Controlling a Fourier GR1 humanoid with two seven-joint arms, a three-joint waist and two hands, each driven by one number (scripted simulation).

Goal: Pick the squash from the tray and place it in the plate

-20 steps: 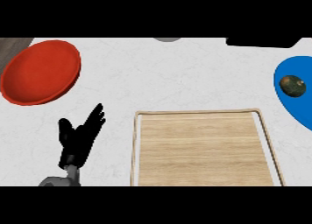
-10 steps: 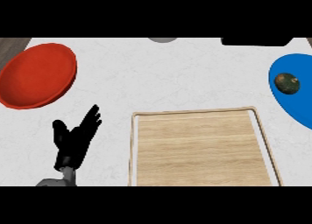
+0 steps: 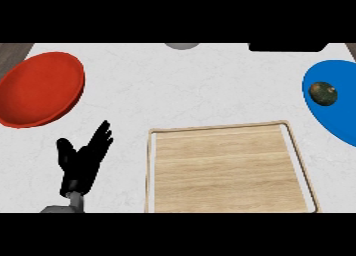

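At left on the white marbled worktop (image 3: 196,85): round red plate (image 3: 37,90); below it left hand (image 3: 81,160), fingers straight, spread, holding nothing. Middle: light wooden tray (image 3: 229,170), bare. Far right: dark green roundish squash (image 3: 323,93) on blue plate (image 3: 347,125), well apart from that hand; right hand unseen.

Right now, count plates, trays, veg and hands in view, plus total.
Plates: 2 (red plate, blue plate)
Trays: 1 (wooden tray)
Veg: 1 (squash, on blue plate)
Hands: 1 (left hand, open)
Total: 5
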